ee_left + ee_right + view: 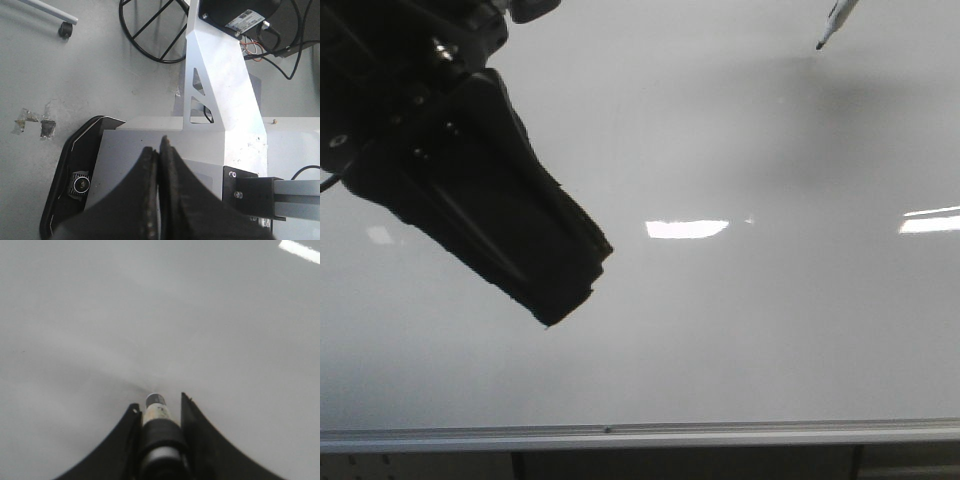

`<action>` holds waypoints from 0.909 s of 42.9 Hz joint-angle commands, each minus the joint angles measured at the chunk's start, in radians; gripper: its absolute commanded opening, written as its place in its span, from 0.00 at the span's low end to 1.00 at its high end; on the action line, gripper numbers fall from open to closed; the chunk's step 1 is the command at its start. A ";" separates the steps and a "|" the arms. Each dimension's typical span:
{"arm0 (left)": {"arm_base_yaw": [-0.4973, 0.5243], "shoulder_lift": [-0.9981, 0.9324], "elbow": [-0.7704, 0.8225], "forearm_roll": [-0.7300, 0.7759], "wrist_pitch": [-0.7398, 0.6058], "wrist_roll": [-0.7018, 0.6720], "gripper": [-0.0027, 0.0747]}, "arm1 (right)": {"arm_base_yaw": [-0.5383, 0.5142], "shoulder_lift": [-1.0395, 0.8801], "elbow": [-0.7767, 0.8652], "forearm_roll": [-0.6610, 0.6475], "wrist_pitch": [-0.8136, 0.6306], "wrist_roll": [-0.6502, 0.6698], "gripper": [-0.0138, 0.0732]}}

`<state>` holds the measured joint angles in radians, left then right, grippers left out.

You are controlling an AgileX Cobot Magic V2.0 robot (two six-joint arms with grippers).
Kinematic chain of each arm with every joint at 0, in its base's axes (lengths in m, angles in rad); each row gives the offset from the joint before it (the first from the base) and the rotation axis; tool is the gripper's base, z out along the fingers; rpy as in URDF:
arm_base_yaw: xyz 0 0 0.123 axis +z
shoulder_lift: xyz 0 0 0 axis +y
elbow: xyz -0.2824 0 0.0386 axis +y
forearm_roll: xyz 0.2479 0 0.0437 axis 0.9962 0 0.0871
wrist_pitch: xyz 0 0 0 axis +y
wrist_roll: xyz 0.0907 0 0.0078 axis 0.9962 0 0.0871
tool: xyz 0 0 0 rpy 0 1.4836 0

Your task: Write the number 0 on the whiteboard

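Whiteboard [740, 330] surface fills the front view, glossy pale grey-white and standing upright, with no marker stroke visible anywhere on it; the number 0 cannot be seen in any view. Along the bottom edge runs one silver rail [720, 434], with a dark gap and paler panels below it. Two bright rectangular reflections lie on the board, one near the middle [687, 228] and one at the right edge [930, 221].

In front of the left part of the board hangs the left gripper [565, 285], a black bulk angled toward the middle; in the left wrist view its fingers [172, 200] stand pressed together with nothing between them. That view looks down past the board onto a grey floor [90, 80] with one caster wheel [64, 30], looping black cables [150, 35] and a white metal bracket [220, 100].

At the upper right corner one marker [834, 22] points its dark tip at the board, a soft shadow spread beside it. In the right wrist view the right gripper [160, 412] clamps the marker barrel between its two black fingers [200, 440], tip toward the bare board; whether the tip touches cannot be told.
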<state>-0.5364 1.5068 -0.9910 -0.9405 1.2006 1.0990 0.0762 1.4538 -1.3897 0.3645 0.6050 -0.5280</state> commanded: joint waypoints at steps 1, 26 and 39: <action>-0.005 -0.039 -0.028 -0.064 0.026 0.000 0.01 | -0.005 -0.019 -0.040 0.013 -0.072 -0.003 0.08; -0.005 -0.039 -0.028 -0.064 0.026 0.000 0.01 | -0.004 0.045 -0.040 0.026 -0.007 -0.003 0.08; -0.005 -0.039 -0.028 -0.064 0.024 0.000 0.01 | -0.004 0.046 -0.040 -0.003 0.018 -0.003 0.08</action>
<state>-0.5364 1.5068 -0.9910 -0.9405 1.2006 1.0990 0.0762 1.5321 -1.3915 0.3717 0.6745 -0.5280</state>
